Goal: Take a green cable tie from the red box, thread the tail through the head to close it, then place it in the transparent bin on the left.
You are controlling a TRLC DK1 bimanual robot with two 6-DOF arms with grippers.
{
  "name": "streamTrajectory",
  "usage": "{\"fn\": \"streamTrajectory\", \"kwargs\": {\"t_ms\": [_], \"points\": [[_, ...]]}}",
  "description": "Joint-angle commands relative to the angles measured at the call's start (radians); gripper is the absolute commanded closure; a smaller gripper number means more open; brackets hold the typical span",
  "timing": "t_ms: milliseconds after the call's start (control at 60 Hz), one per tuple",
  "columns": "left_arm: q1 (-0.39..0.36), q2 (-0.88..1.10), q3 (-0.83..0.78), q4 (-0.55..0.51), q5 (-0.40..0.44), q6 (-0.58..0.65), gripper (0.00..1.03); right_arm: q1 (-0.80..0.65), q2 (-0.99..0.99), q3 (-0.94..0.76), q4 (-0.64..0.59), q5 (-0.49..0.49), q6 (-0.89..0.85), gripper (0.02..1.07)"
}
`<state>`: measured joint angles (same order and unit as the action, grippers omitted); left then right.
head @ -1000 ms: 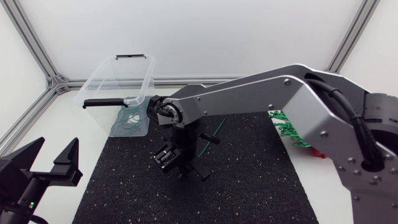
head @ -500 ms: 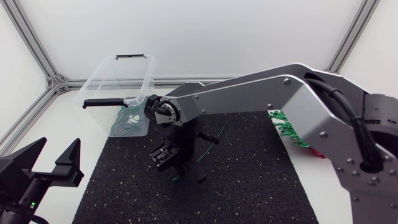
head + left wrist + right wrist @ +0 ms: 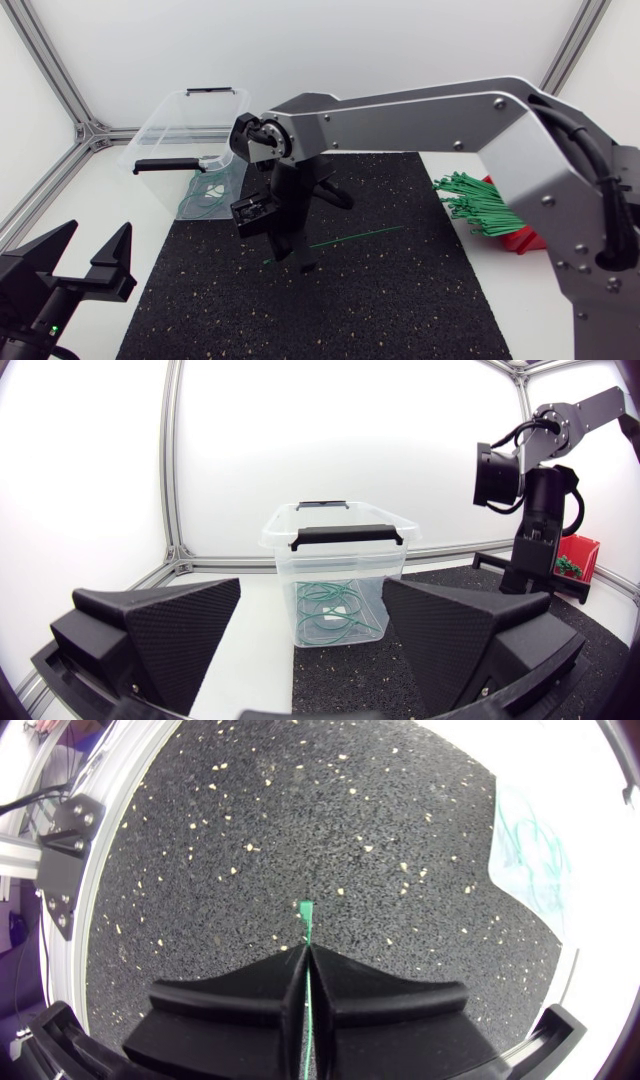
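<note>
Across the black mat [image 3: 400, 300] on the desk, our right arm [image 3: 420, 110] is rising and shifting toward the transparent bin [image 3: 190, 130], uncovering the bundle of green ties [image 3: 475, 200] in the red box [image 3: 522, 240]. The right jaws are pinching a single green cable tie [image 3: 350, 236]. A second ago it stood steep, and now it is lying almost level, its long end pointing back at the box. It is staying straight and unlooped, so we are judging the threading not yet done. The left jaws are waiting wide open and empty near the desk's front corner.
</note>
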<state>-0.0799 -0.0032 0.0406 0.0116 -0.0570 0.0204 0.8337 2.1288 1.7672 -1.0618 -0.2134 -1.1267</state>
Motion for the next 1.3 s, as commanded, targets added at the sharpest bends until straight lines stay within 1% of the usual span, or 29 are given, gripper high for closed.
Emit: {"fn": "streamTrajectory", "kwargs": {"t_ms": [0,217,283,367,550,633,833,950,1017,1100,1283], "points": [[-0.008,-0.009,-0.036,-0.030,0.003,0.003,0.05,-0.016,-0.046,0.048,-0.027,-0.014,0.058,1.01],[-0.014,-0.011,-0.033,-0.030,0.016,0.003,0.06,-0.021,-0.087,0.060,-0.053,-0.063,0.142,1.01],[-0.014,-0.011,-0.022,-0.039,0.043,0.003,0.07,-0.022,-0.104,0.055,-0.056,-0.086,0.165,1.01],[-0.031,-0.011,0.025,-0.117,0.068,0.003,0.07,-0.025,-0.127,0.044,-0.053,-0.118,0.194,1.01],[-0.035,-0.011,0.047,-0.162,0.106,0.004,0.08,-0.036,-0.168,0.003,-0.035,-0.167,0.245,1.01],[-0.032,-0.009,0.067,-0.190,0.134,0.004,0.12,-0.048,-0.191,-0.017,-0.018,-0.187,0.268,1.01],[-0.037,-0.009,0.064,-0.188,0.146,0.010,0.12,-0.088,-0.236,-0.064,-0.010,-0.265,0.303,1.01],[-0.049,-0.011,0.051,-0.185,0.146,0.010,0.12,-0.099,-0.248,-0.103,0.023,-0.291,0.332,1.01],[-0.061,-0.011,0.045,-0.183,0.146,0.012,0.12,-0.093,-0.237,-0.132,0.045,-0.279,0.347,1.02],[-0.070,-0.011,0.042,-0.183,0.146,0.012,0.12,-0.076,-0.188,-0.149,0.054,-0.202,0.358,1.01],[-0.070,-0.011,0.041,-0.191,0.146,0.012,0.12,-0.065,-0.075,-0.123,0.089,-0.142,0.415,1.01]]}}
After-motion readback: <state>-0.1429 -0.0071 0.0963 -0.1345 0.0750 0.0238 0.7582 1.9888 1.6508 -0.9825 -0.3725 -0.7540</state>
